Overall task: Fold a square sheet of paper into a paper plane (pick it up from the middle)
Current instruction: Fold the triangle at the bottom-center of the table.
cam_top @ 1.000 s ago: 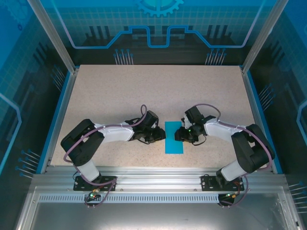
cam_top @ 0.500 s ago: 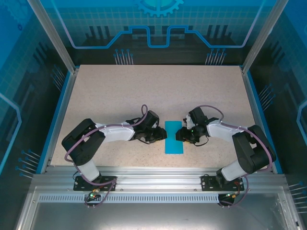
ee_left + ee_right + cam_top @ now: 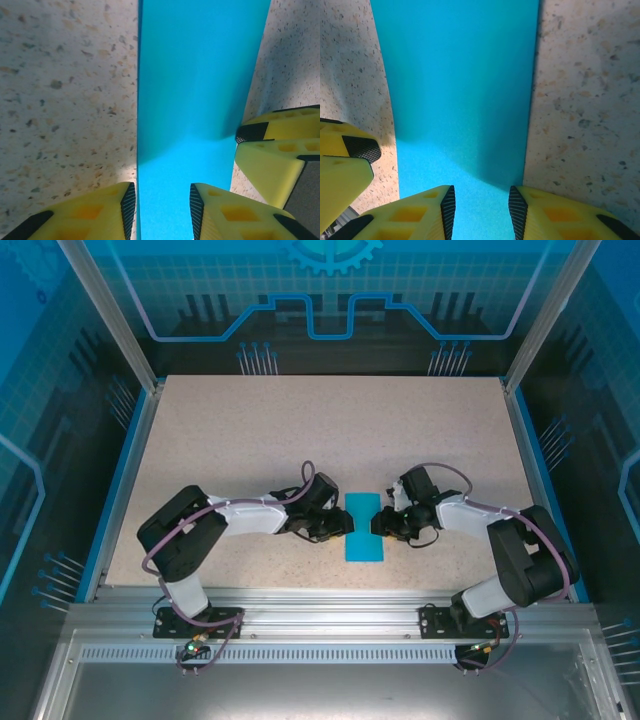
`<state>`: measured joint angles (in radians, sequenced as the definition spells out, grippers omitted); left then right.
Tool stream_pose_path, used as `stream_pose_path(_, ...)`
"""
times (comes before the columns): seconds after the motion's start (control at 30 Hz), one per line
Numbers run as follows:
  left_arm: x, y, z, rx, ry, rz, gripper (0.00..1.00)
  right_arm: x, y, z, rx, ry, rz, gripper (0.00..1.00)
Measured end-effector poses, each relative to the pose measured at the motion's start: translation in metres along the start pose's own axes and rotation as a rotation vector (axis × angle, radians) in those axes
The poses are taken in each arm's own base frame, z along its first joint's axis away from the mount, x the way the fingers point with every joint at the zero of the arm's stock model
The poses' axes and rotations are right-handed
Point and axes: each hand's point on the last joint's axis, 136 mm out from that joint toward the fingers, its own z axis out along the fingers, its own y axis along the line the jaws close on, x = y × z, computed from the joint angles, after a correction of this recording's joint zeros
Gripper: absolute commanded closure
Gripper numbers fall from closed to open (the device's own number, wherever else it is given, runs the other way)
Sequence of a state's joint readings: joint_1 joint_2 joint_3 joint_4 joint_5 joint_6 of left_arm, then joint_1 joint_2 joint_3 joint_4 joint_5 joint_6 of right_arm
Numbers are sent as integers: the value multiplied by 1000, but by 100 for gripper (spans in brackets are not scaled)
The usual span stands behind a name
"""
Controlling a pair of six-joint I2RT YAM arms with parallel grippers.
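the paper point(image 3: 364, 527) lies flat on the table point(image 3: 300, 430) as a narrow strip between the two sets of jaws, so it looks folded in half at most; no pointed nose or wings show, which leaves most of the plane to do. the left gripper point(image 3: 161, 200) has its jaws spread, the gap sitting over the strip just inside one long edge; the right gripper point(image 3: 481, 202) is spread the same way at the opposite edge, neither pinching the paper.
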<state>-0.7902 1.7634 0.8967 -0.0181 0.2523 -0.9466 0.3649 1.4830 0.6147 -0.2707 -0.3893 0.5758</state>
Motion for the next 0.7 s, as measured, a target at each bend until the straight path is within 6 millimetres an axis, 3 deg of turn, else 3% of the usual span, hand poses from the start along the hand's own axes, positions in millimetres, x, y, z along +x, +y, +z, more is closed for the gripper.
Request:
stream_pose_path(0.2,4,6,5,-22,15,-26,61,0,0,0,-7,-3,0,62)
stream_pose_path(0.7,6,-2,11,-8,28,-66,64,0,0,0,-12,-2,2,62)
